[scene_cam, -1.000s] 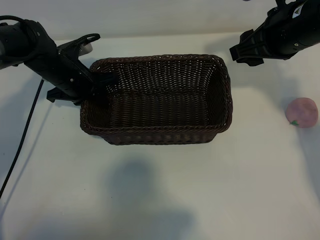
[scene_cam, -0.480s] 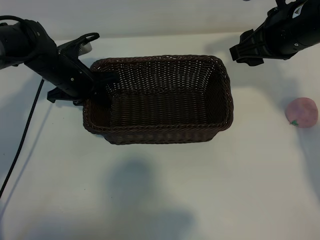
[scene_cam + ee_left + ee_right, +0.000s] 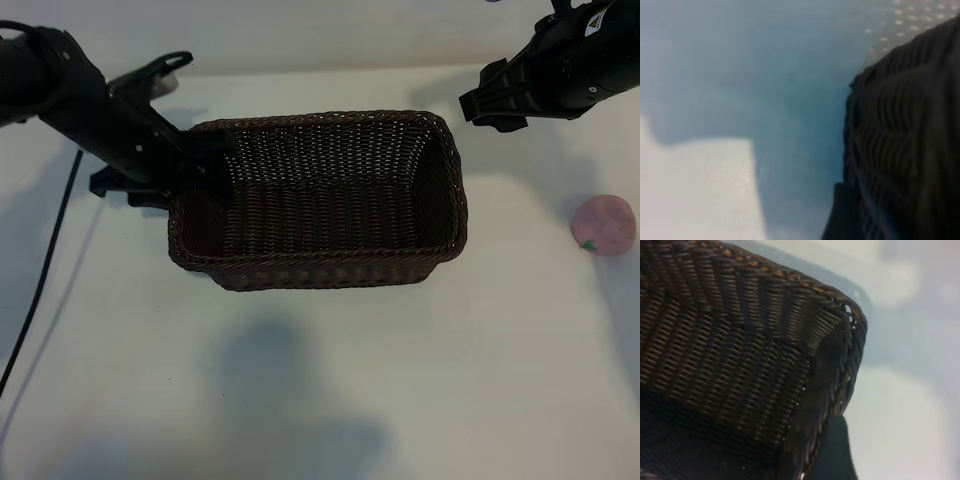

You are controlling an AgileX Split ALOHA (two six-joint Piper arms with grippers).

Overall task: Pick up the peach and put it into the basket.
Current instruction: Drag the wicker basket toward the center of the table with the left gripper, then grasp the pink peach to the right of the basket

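On the white table [image 3: 320, 380] in front of you, the big brown basket [image 3: 318, 265] sits in the middle, and there is nothing inside it. The peach [image 3: 603, 223] is far off on the table, well apart from the basket, near the right edge of the outside view. It is small, round and pink, with a tiny green mark at its lower left. Nothing is touching it. Your left gripper [image 3: 205, 152] is right at the basket's left end, by the far left corner of the rim. You cannot tell from the outside view if its claw is apart or together, because the dark arm and the dark basket run into each other there. The left wrist view does not help either. It only shows the basket's woven side [image 3: 905, 145] very close, next to the pale table, and a dark fingertip at the bottom edge. Your right gripper [image 3: 484, 98] hangs above the table just past the basket's far right corner, and it is not touching the basket or the peach. Its claw is apart and it holds nothing. The right wrist view looks down on a rounded corner of the basket [image 3: 740, 350] and its braided rim.
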